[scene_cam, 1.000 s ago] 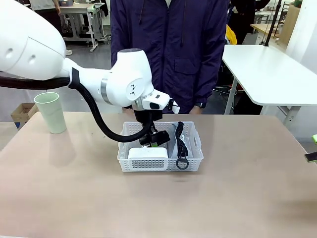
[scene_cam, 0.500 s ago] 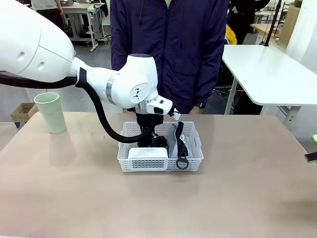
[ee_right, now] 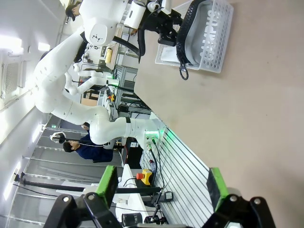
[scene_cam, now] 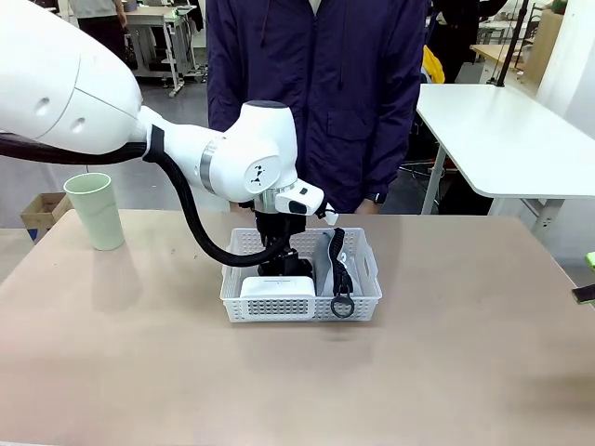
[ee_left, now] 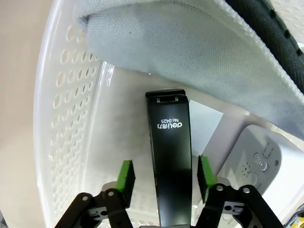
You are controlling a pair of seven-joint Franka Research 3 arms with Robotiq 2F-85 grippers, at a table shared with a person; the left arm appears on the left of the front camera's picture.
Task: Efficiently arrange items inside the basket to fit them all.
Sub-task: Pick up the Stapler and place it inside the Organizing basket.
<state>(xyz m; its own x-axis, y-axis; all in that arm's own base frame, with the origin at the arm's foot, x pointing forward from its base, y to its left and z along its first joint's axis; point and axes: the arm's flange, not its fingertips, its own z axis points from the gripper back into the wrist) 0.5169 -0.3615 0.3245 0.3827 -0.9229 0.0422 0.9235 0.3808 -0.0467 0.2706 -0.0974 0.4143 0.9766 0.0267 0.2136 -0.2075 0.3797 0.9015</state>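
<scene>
The white basket (scene_cam: 363, 302) sits mid-table before the person. Inside lie the white rounded box (scene_cam: 277, 288) at the front left and the grey pouch (scene_cam: 327, 255), whose black strap and ring (scene_cam: 342, 305) hang over the front rim. My left gripper (scene_cam: 284, 264) reaches down into the basket. In the left wrist view it (ee_left: 165, 175) is open, its green pads (ee_left: 126, 175) standing off both sides of the black stapler (ee_left: 168, 142), which rests on the basket floor beside the pouch (ee_left: 190, 52) and box (ee_left: 256, 161). The pale green cup (scene_cam: 96, 211) stands at the far left. My right gripper (ee_right: 161, 187) is open and holds nothing.
A person in a dark jacket (scene_cam: 316, 93) stands close behind the basket. The right gripper (scene_cam: 589, 277) hovers at the table's right edge. Open tabletop (scene_cam: 297, 390) lies in front of the basket and to both sides. In the right wrist view the basket (ee_right: 216, 33) is far off.
The left arm swung slightly right and sank deeper into the basket, then held still. Its pads now stand off the stapler. The right gripper has not moved.
</scene>
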